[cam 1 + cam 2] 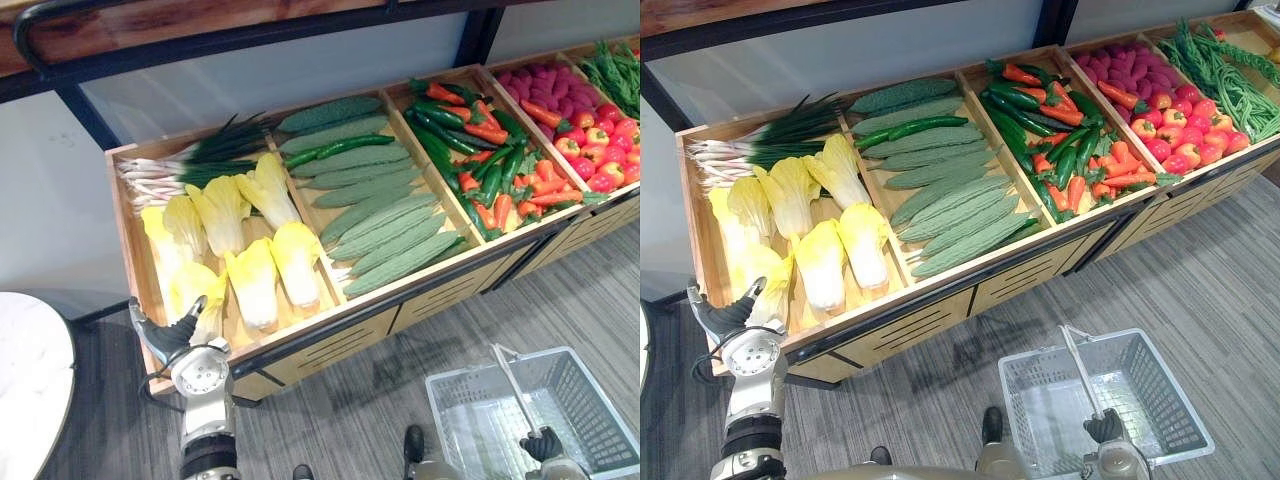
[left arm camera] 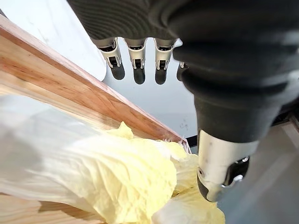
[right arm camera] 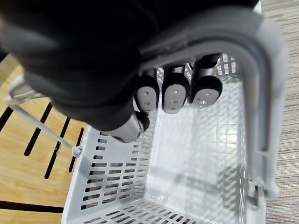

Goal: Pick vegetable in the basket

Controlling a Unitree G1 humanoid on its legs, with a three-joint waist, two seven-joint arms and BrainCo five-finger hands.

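1. Lower right of the frame, nearest the camera: the right hand (image 1: 545, 443) is clenched around the handle (image 1: 510, 388) of a grey plastic basket (image 1: 590, 400), which hangs over the grey floor.
2. Lower left: the left hand (image 1: 172, 338) is raised at the front corner of the wooden display stand (image 1: 330, 345). Its fingers (image 2: 138, 60) are straight and released, grasping nothing.
3. Just past that hand lies the nearest cabbage (image 2: 107, 172), pale yellow and white. It is one of several in the leftmost compartment of the stand.
4. At the left edge, a round white table (image 1: 30, 390).
5. Behind the cabbages, spring onions (image 1: 190, 160) lie across the back of the same compartment.
6. Centre: long bumpy green gourds (image 1: 390, 235), with cucumbers (image 1: 340, 147) behind them.
7. Right of centre: mixed green peppers and orange carrots (image 1: 490, 170).
8. Upper right, farthest away: red and yellow apples, purple sweet potatoes (image 1: 550, 85) and green beans (image 1: 615, 70).
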